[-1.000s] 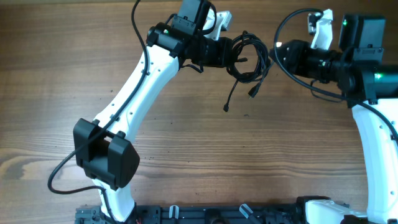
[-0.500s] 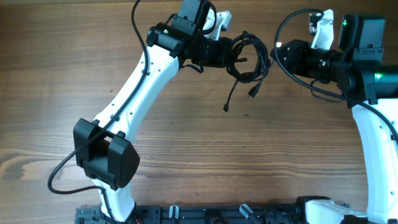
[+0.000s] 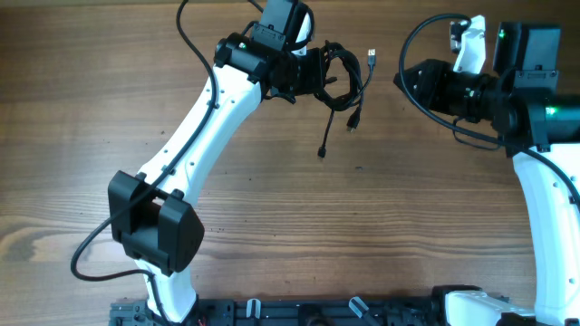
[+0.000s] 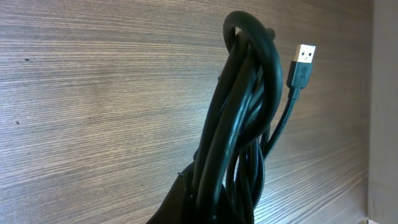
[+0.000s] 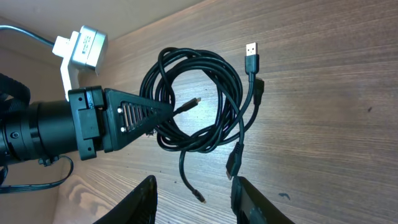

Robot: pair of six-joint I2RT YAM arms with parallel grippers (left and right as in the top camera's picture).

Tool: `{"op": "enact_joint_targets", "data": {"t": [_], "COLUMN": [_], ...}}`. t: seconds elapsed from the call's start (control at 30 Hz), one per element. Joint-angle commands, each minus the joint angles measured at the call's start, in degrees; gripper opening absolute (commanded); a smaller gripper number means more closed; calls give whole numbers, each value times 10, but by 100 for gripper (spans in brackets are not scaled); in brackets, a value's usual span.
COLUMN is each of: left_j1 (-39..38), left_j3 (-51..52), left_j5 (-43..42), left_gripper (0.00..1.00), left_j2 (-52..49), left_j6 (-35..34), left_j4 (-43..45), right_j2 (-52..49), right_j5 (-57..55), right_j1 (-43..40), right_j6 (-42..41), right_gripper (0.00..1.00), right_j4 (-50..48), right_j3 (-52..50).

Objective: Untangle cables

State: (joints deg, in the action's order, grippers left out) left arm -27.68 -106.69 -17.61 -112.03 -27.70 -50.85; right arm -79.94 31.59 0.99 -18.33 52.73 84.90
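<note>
"Wooden table (image 3: 408, 226), and over its far side the left gripper (image 3: 317, 72) pinches the black cable bundle (image 4: 239, 124). Lifted clear, I think; hard to tell from above."

"Right gripper (image 5: 196, 202) is spread and empty, near it."

"Light, floppy stuff. Those loops will slide and snag."

"I'd grab just behind the USB plug (image 4: 303, 59), where it's stiffest and sticks out free."

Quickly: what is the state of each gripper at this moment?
Left gripper: closed, holding the black cable bundle.
Right gripper: open, holding nothing.
</note>
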Motion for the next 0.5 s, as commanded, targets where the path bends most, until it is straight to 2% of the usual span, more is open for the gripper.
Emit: {"op": "enact_joint_targets", "data": {"t": [0.0, 0.2, 0.47], "left_j1": [2, 2, 2], "left_j3": [-3, -3, -3], "left_j5": [4, 3, 3], "left_gripper": [4, 4, 4], "left_j2": [-5, -5, -5], "left_j6": [-16, -18, -63], "left_j4": [2, 2, -1], "right_j2": [-5, -5, -5], "right_j5": [-7, -7, -7], "right_j1": [2, 2, 2], "right_j6": [2, 2, 3], "right_gripper": [40, 40, 40], "right_j4": [1, 3, 6], "right_j3": [9, 9, 9]}}
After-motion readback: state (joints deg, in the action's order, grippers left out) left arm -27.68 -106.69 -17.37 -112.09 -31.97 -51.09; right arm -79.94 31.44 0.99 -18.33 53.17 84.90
